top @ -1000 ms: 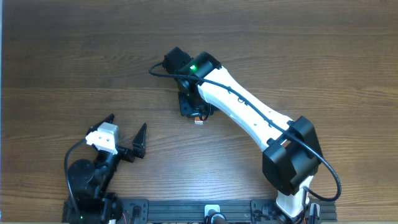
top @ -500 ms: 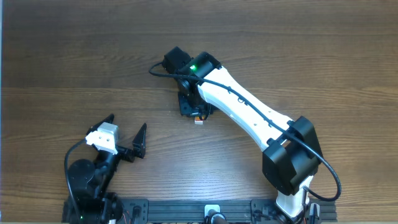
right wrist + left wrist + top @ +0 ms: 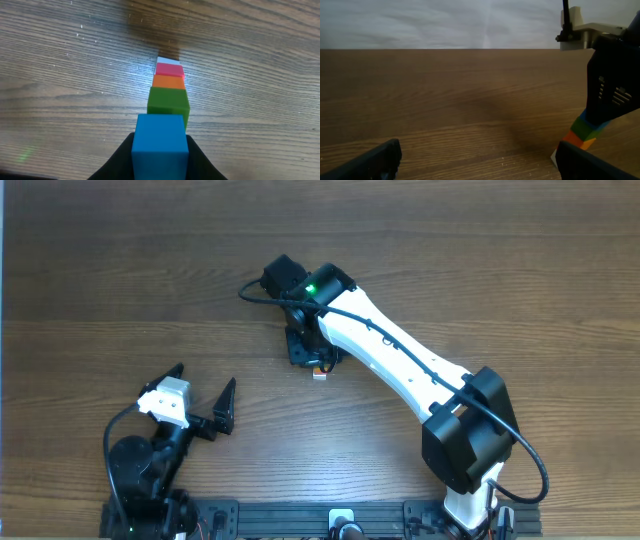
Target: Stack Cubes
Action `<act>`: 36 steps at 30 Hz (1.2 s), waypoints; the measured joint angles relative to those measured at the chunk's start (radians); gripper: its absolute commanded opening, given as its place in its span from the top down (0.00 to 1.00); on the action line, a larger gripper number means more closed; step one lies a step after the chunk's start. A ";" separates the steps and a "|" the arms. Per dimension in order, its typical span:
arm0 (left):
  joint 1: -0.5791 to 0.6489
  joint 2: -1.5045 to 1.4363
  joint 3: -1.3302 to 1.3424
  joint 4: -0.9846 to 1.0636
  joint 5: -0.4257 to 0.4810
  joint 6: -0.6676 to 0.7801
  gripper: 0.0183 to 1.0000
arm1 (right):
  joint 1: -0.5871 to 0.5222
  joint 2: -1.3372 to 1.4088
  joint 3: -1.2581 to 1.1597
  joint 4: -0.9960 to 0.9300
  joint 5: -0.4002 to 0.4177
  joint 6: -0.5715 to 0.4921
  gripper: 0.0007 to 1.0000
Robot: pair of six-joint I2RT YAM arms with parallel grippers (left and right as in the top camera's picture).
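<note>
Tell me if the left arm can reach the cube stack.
Probably only from the side: bare table lies between the left gripper and the stack, but the right gripper grips the blue cube on top.

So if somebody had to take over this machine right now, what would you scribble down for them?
The right pincer is shut on the blue cube, at the top of the tower.
The left pincer is open and empty, near its own base, apart from the tower.
Tower on the brown wooden table: white cube at the bottom, then pink cube, orange cube, green cube.
Done: four cubes stacked.
Left: I cannot tell whether the blue one sits fully on the green; probably seat it, open the pincer, lift away gently.
</note>
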 measured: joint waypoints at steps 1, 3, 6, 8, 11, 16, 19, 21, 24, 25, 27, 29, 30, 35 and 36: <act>0.000 0.000 0.000 0.000 0.000 0.000 0.00 | 0.000 0.000 0.000 0.000 0.000 -0.002 0.95; 0.000 0.000 0.000 0.000 0.000 0.000 0.00 | 0.000 0.000 0.000 0.000 0.001 -0.003 0.95; 0.000 0.000 0.000 0.000 0.000 0.000 0.00 | 0.000 0.000 0.000 -0.001 0.004 -0.004 0.95; 0.000 0.000 0.000 0.000 0.000 0.000 0.00 | 0.000 0.000 0.000 -0.001 0.004 -0.006 0.96; 0.000 0.000 0.000 0.000 0.000 0.000 0.00 | 0.000 0.000 0.000 -0.001 0.004 -0.008 0.96; 0.000 0.000 0.000 0.000 0.000 0.000 0.00 | 0.000 0.000 0.000 -0.002 0.012 -0.011 0.95; 0.000 0.000 0.000 0.000 0.000 0.000 0.00 | 0.000 0.000 0.000 -0.004 0.017 -0.010 0.95; 0.000 0.000 0.000 0.000 0.000 0.000 0.00 | 0.000 0.000 0.000 -0.005 0.019 -0.011 0.95; 0.000 0.000 0.000 0.000 0.000 0.000 0.00 | 0.000 0.000 0.000 -0.005 0.019 -0.011 0.92; 0.000 0.000 0.000 0.000 0.000 0.000 0.00 | 0.000 0.000 0.000 -0.005 0.019 -0.011 0.90; 0.000 0.000 0.000 0.000 0.000 0.000 0.00 | 0.000 0.000 0.000 -0.005 0.019 -0.010 0.89; 0.000 0.000 0.000 0.000 0.000 0.000 0.00 | 0.000 0.000 0.000 -0.005 0.019 -0.011 0.88; 0.000 0.000 0.000 0.000 0.000 0.000 0.00 | 0.000 0.000 0.000 -0.005 0.019 -0.011 0.88; 0.000 0.000 0.000 0.000 0.000 0.000 0.00 | 0.000 0.000 0.000 -0.005 0.019 -0.011 0.86; 0.000 0.000 0.000 0.000 0.000 0.000 0.00 | 0.000 0.000 0.000 -0.005 0.019 -0.011 0.86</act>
